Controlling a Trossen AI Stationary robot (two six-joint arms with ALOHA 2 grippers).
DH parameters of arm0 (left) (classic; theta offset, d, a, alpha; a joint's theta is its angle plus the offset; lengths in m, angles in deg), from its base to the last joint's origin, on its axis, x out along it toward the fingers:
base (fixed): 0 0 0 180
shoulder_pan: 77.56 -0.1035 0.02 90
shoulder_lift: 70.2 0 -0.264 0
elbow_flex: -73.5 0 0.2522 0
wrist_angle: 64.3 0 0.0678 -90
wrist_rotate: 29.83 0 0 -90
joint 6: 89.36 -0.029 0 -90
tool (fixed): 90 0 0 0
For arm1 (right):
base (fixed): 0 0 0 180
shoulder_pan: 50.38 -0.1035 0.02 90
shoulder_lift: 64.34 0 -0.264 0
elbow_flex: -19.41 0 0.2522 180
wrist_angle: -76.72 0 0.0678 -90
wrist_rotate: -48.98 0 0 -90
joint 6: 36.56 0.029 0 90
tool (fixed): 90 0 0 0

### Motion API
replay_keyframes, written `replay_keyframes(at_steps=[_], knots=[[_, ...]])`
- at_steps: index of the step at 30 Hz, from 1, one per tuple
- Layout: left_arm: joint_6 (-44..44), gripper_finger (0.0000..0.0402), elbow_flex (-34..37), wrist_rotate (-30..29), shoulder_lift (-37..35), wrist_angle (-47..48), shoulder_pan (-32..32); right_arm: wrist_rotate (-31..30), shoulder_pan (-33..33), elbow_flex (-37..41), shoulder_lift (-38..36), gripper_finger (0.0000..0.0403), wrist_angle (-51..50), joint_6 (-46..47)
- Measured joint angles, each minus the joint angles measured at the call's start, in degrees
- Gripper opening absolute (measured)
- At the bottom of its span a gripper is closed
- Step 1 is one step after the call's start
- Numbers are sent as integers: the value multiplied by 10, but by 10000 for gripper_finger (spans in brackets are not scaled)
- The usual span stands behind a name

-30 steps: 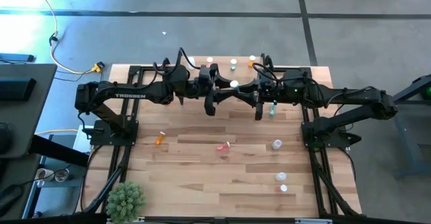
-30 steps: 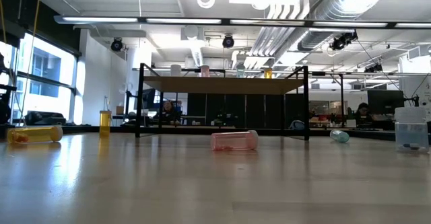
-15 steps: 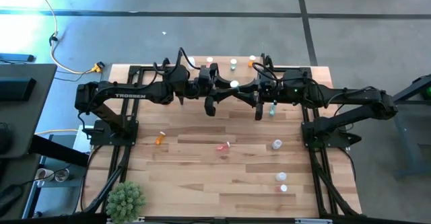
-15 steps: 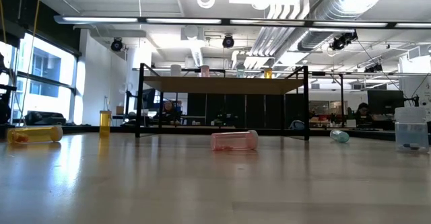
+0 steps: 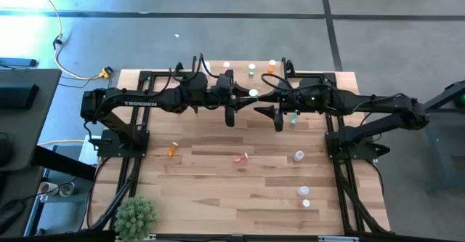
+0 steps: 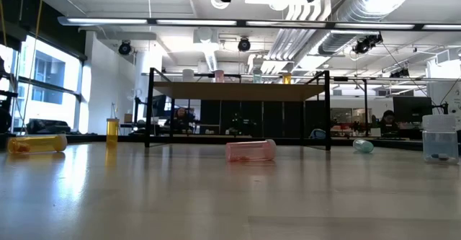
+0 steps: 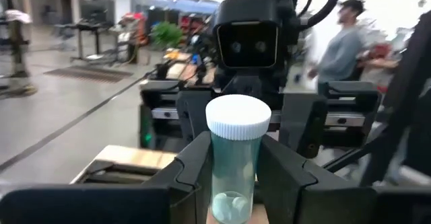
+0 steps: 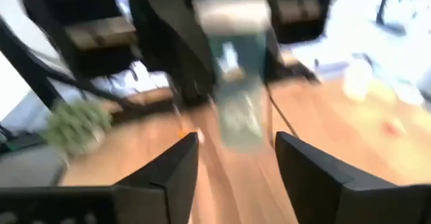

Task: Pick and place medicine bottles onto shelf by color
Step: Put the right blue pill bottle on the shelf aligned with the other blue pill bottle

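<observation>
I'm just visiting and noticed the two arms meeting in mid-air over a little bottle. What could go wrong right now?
The left gripper alone pinches the green bottle high on its body, so it might tip or slip while carried. The right gripper has opened but its fingers flank the bottle; pulling away carelessly could knock it. The shelf already carries upright bottles, so a clumsy placement might topple them.

On the shelf (image 5: 240, 78): four bottles (image 5: 251, 68) along the far edge. On the table (image 5: 218, 176): bottles scattered; plant (image 5: 136, 214) at near-left corner.
</observation>
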Motion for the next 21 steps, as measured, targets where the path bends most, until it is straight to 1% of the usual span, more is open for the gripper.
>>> replay_keyframes(at_steps=[5,7,11,14,16,21], knots=[[-37,88,0,-38,0,57,0,-1,40,0,-9,205,-101,-3],[-50,88,0,-57,0,79,0,-1,60,0,-13,206,-123,-4],[-67,88,0,-80,0,112,0,-1,96,0,-24,206,-124,-7],[-72,88,0,-95,0,132,-2,5,116,0,-33,206,-102,-28],[-73,88,0,-100,0,140,-6,20,128,0,-36,207,-71,-42],[-73,88,0,-104,12,141,-21,86,153,0,-30,207,31,-64]])
